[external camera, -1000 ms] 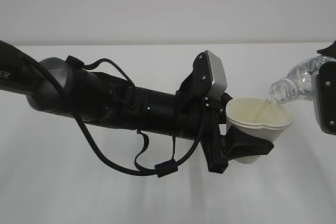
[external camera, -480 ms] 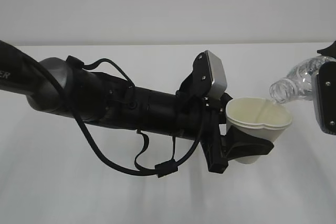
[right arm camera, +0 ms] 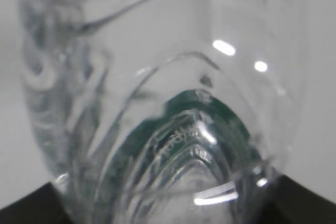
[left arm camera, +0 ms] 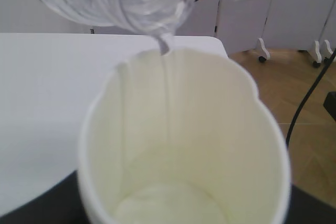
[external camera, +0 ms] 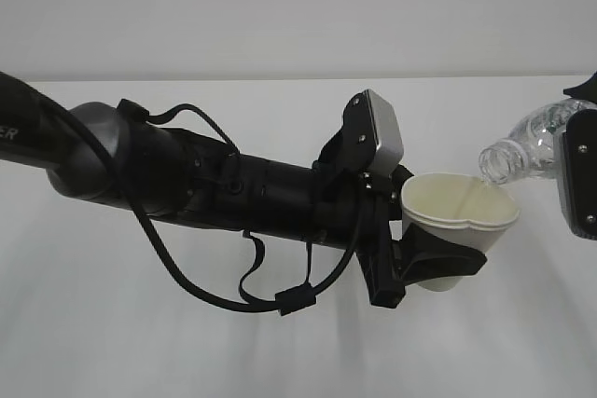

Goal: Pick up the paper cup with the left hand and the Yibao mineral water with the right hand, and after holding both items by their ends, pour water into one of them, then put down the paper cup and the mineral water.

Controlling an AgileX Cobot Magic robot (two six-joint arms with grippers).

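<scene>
My left gripper (external camera: 446,263) is shut on the small white paper cup (external camera: 459,221), held off the table and tipped toward the right; its rim is squeezed out of round. In the left wrist view the paper cup (left arm camera: 178,145) fills the frame, with a little water pooled at its bottom. At the right edge my right gripper (external camera: 571,137) is shut on the base end of the clear Yibao mineral water bottle (external camera: 522,148), tilted neck-down. The bottle's open mouth (left arm camera: 157,19) hangs just over the cup's far rim, and a thin stream runs down the inside wall. The green label (right arm camera: 202,111) shows through the plastic.
A white table (external camera: 280,351) lies under both arms, with a pale wall behind. The long black left arm (external camera: 215,184) and its looping cables span the middle. Past the table's far edge are a wooden floor (left arm camera: 294,77), white wheeled stands and a black cable.
</scene>
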